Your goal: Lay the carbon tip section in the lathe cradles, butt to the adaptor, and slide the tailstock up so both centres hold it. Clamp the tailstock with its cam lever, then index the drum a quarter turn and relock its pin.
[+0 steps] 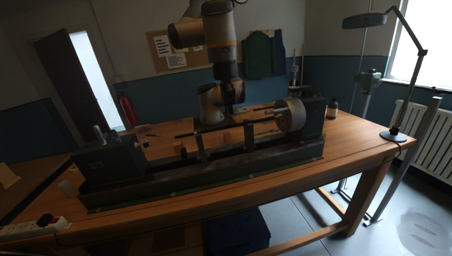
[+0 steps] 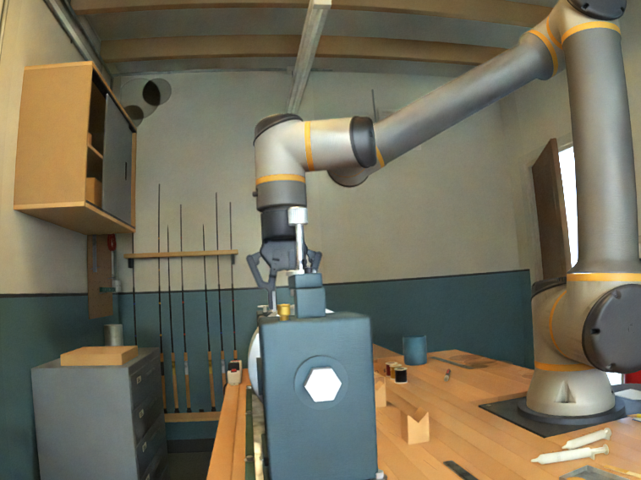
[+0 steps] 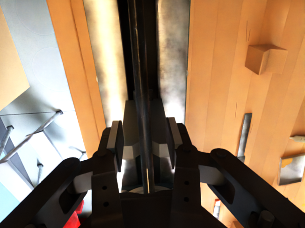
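Observation:
My gripper (image 1: 229, 110) (image 3: 144, 142) hangs open and empty above the lathe, over the carbon tip section (image 1: 222, 127) (image 3: 141, 81). The dark, thin rod lies along the lathe in two grey cradles (image 1: 200, 147) (image 1: 249, 137), one of them (image 3: 144, 127) straight below my fingers. Its thick end points at the grey drum (image 1: 290, 114) on the blue headstock (image 1: 312, 119) (image 2: 315, 393) at the right end. The index pin (image 1: 294, 76) (image 2: 297, 238) stands upright on top of the headstock. The dark tailstock (image 1: 109, 160), with a metal lever (image 1: 99, 134) on top, sits at the far left end of the bed, apart from the rod's thin end.
The bench's front edge runs just below the lathe bed (image 1: 203, 177). Small wooden V-blocks (image 2: 416, 424) (image 3: 265, 59), thread spools (image 2: 396, 372), a cup (image 2: 415, 349) and syringes (image 2: 574, 447) lie on the bench behind the lathe near the arm's base (image 2: 569, 398). A desk lamp (image 1: 393, 136) stands at the right corner.

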`<act>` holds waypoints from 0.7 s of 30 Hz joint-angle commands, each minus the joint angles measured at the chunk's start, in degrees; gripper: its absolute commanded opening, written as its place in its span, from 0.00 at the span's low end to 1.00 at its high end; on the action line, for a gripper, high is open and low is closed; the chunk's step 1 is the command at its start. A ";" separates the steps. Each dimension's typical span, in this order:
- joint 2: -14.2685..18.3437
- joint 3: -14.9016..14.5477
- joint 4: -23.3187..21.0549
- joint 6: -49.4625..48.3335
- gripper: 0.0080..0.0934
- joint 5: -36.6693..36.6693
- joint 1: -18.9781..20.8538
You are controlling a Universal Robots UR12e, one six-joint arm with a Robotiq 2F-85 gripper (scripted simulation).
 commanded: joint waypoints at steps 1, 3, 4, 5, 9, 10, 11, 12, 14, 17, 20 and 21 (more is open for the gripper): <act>-0.42 -0.66 0.79 0.00 0.41 0.00 0.00; -1.16 -1.84 2.69 0.00 0.41 0.00 0.00; -1.54 -2.51 3.72 0.00 0.41 0.00 0.00; -1.91 -3.21 4.79 0.00 0.41 0.00 0.00; -3.24 -6.25 9.19 0.00 0.41 0.00 0.00; -3.51 -7.03 10.25 0.00 0.41 0.00 0.00; -3.76 -7.78 11.26 0.00 0.41 0.00 0.00; -3.98 -8.51 12.22 0.00 0.41 0.00 0.00; -4.33 -9.85 13.95 0.00 0.41 0.00 0.00; -4.67 -11.45 15.94 0.00 0.41 0.00 0.00; -4.84 -12.41 17.13 0.00 0.41 0.00 0.00; -4.87 -12.59 17.36 0.00 0.41 0.00 0.00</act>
